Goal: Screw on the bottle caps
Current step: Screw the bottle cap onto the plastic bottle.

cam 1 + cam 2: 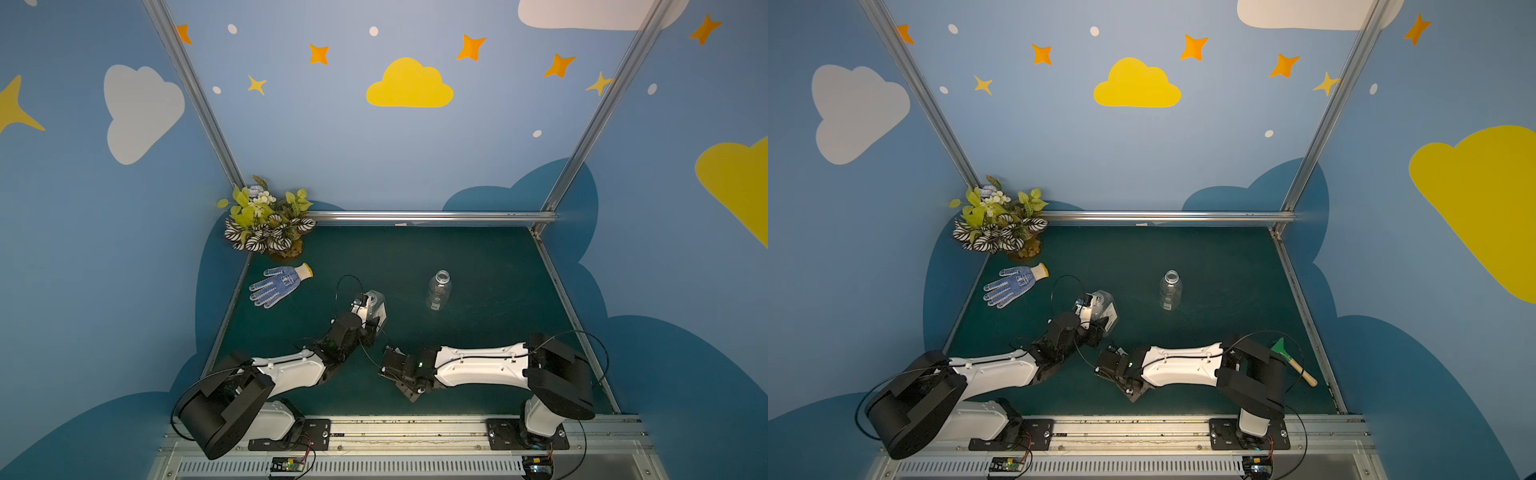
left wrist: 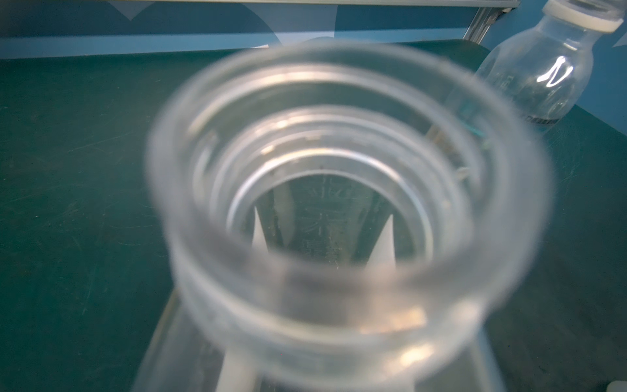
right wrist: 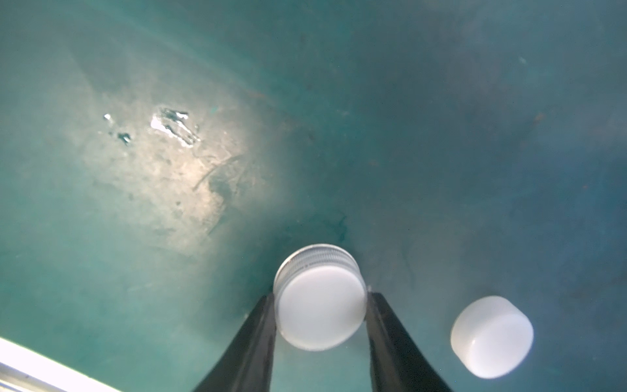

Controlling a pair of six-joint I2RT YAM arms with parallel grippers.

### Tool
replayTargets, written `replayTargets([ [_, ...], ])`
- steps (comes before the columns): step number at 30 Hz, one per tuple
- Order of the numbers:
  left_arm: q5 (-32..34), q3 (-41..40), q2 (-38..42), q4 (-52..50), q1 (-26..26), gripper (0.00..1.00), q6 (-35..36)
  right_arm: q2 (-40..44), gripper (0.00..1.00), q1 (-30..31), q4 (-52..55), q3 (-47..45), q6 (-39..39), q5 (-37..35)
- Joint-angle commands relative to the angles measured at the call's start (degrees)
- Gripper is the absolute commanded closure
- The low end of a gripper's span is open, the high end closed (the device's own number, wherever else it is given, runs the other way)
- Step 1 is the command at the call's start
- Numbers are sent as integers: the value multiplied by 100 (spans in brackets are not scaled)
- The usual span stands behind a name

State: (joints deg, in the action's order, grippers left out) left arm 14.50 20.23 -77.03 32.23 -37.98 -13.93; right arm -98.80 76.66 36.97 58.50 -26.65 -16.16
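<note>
While the left claw (image 1: 369, 315) is clenched on the rectangular bottle (image 1: 377, 305) near the middle of the green desk (image 1: 478, 257), the bottle's open neck fills the left wrist view (blurred, very close). The round bottle (image 1: 439, 290) stands upright and uncapped further back, well apart from both arms. Toward the front of the desk, the right claw (image 3: 320, 297) grasps a white cap (image 3: 320, 315) by its sides; whether it is off the desk I cannot tell. A second cap (image 3: 492, 336) lies just beside it, untouched.
</note>
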Motion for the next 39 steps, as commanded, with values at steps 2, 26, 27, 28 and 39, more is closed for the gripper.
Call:
replayTargets([
  [2,-261,-179,-99,-191,19,63,46,332,60,-61,207,-125,-90,-27],
  [26,-782,-187,-484,487,-456,61,559,1679,46,-684,232,-529,202,835],
  [27,-710,-183,-482,457,-456,61,544,1542,45,-650,185,-500,201,811],
  [28,-632,-179,-475,416,-456,61,529,1414,44,-598,149,-460,197,783],
  [39,-404,-173,-370,183,-281,61,401,535,43,-410,-50,-121,284,652],
])
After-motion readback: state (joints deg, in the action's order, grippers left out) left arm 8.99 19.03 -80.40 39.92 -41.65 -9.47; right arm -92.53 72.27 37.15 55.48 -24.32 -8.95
